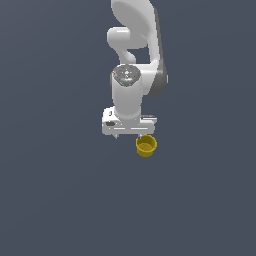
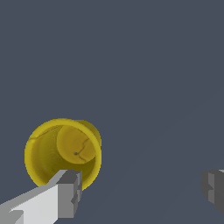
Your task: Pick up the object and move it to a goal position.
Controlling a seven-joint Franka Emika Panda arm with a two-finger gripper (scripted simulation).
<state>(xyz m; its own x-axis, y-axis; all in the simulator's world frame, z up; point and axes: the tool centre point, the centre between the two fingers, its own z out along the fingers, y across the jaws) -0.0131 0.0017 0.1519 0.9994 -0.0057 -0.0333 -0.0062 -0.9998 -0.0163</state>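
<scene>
Wrist view: my gripper (image 2: 142, 192) gapes wide and empty, one finger (image 2: 65, 194) over the cup (image 2: 61, 153), misaligned for straddling.

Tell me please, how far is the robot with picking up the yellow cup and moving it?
Done: the arm has reached the cup. In hand: lining up. In the wrist view the gripper is open and the cup sits off to one side, with one finger over its rim rather than both around it. Left: centre on the cup, close, lift, and carry it. No goal marker shows in either view.
</scene>
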